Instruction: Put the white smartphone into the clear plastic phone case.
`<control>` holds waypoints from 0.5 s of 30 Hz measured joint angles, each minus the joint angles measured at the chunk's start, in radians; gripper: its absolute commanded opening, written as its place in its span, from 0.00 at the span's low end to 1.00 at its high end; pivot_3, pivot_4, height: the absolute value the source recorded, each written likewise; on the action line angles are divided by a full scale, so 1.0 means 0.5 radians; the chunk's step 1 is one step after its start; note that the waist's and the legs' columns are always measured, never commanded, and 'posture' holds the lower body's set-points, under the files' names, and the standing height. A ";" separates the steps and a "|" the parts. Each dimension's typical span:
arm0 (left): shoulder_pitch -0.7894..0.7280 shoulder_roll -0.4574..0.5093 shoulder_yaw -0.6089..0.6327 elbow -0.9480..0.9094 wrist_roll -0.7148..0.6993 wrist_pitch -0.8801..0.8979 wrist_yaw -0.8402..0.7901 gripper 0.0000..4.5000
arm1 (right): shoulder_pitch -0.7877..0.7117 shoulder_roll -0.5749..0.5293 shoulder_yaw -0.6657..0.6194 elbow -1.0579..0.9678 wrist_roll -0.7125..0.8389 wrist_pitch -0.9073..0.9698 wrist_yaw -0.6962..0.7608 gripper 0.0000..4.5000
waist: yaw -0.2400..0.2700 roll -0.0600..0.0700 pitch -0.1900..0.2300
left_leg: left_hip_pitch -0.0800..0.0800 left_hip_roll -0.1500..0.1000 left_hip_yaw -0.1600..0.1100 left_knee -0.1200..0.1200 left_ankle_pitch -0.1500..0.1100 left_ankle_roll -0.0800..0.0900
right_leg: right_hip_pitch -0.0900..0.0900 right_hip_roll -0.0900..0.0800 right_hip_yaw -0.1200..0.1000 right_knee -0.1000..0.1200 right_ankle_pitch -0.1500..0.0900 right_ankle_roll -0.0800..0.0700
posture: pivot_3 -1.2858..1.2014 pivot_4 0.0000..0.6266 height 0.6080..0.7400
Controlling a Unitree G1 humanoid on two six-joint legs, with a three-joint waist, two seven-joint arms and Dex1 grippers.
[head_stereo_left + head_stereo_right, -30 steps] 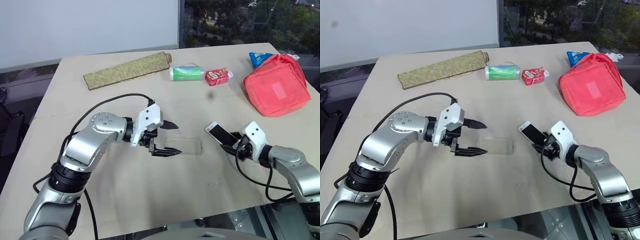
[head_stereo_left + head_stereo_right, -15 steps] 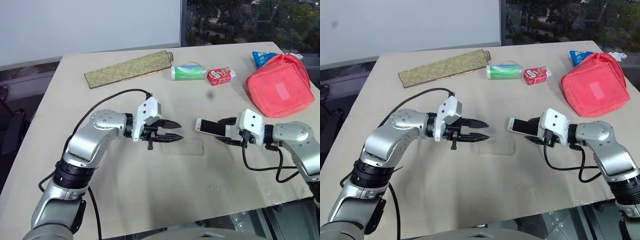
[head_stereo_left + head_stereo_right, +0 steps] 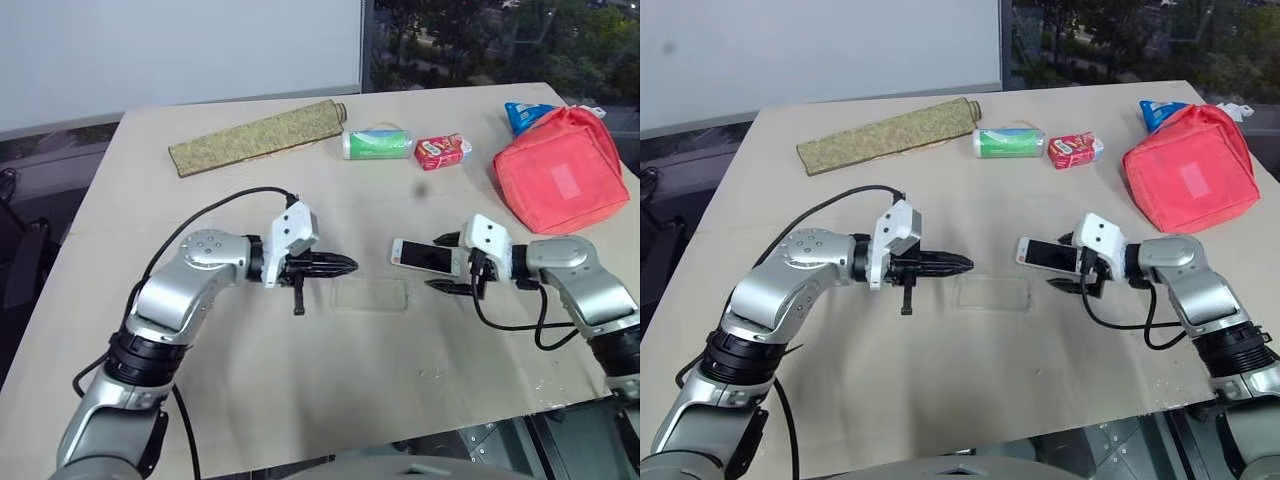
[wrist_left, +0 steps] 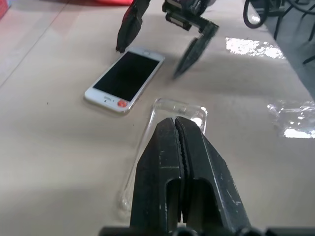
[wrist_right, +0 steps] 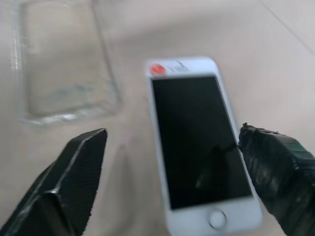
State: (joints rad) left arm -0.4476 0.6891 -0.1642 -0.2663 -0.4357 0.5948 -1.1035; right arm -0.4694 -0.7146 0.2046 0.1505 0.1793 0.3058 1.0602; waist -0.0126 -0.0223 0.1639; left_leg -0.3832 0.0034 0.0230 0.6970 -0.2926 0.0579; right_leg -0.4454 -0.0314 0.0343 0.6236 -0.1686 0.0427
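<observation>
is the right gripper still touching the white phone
Apart. In the right wrist view the right gripper stands open, both fingers clear of the white smartphone, which lies flat on the table beside the clear case.

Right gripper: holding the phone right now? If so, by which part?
Nothing held. The right gripper is open, its fingers astride the white smartphone, which lies flat on the table beside the clear plastic phone case. The left gripper is shut, empty.
</observation>
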 measured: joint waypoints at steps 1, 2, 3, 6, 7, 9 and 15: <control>0.001 0.005 0.001 -0.001 0.000 0.001 0.002 0.00 | -0.007 0.011 0.000 0.064 -0.006 -0.004 -0.001 0.99 | 0.000 0.000 0.000 | 0.000 0.000 0.000 0.000 0.000 0.000 | 0.000 0.000 0.000 0.000 0.000 0.000 | 0.52 0.24 1.00; 0.005 0.014 0.003 -0.001 0.000 0.004 0.007 0.00 | -0.032 0.038 -0.004 0.131 -0.015 -0.017 -0.001 0.99 | 0.000 0.000 0.000 | 0.000 0.000 0.000 0.000 0.000 0.000 | 0.000 0.000 0.000 0.000 0.000 0.000 | 0.52 0.24 1.00; 0.004 0.014 0.003 -0.003 0.000 0.005 0.019 0.00 | -0.060 0.055 -0.001 0.180 -0.027 -0.028 0.007 0.99 | -0.004 0.000 0.000 | 0.000 0.000 0.000 0.000 0.000 0.000 | 0.000 0.001 0.000 0.000 0.000 0.000 | 0.52 0.24 1.00; 0.007 0.021 0.004 -0.022 0.000 0.012 0.039 0.00 | -0.127 0.062 0.028 0.284 -0.044 -0.052 0.091 0.99 | -0.005 0.000 0.000 | 0.001 0.001 0.000 0.000 0.000 0.000 | 0.000 0.001 0.000 0.001 0.000 0.000 | 0.52 0.24 1.00; 0.010 0.028 0.005 -0.032 0.000 0.015 0.043 0.00 | -0.150 0.062 0.036 0.310 -0.051 -0.042 0.120 0.99 | -0.006 0.000 0.000 | 0.002 0.001 0.000 0.000 0.000 0.000 | 0.000 0.001 0.000 0.001 0.000 0.000 | 0.52 0.24 1.00; 0.014 0.038 0.009 -0.047 0.000 0.017 0.059 0.00 | -0.189 0.062 0.052 0.349 -0.076 -0.027 0.158 0.94 | -0.005 0.000 0.000 | 0.004 0.001 0.000 0.000 0.000 0.000 | 0.003 0.001 0.000 0.001 0.000 0.000 | 0.52 0.24 1.00; 0.036 0.074 0.016 -0.077 0.021 0.029 0.125 0.00 | -0.275 0.077 0.087 0.493 -0.159 -0.141 0.205 0.64 | -0.005 -0.003 -0.002 | 0.011 0.001 -0.002 0.000 0.000 0.000 | 0.010 0.001 -0.001 0.001 -0.003 0.006 | 0.52 0.24 1.00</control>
State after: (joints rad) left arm -0.4294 0.7260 -0.1565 -0.3046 -0.4253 0.6094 -1.0408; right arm -0.6068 -0.6760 0.2482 0.3972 0.0997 0.2353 1.1629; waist -0.0151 -0.0235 0.1629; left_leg -0.3777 0.0040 0.0222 0.6970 -0.2926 0.0579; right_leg -0.4403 -0.0311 0.0340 0.6242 -0.1703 0.0455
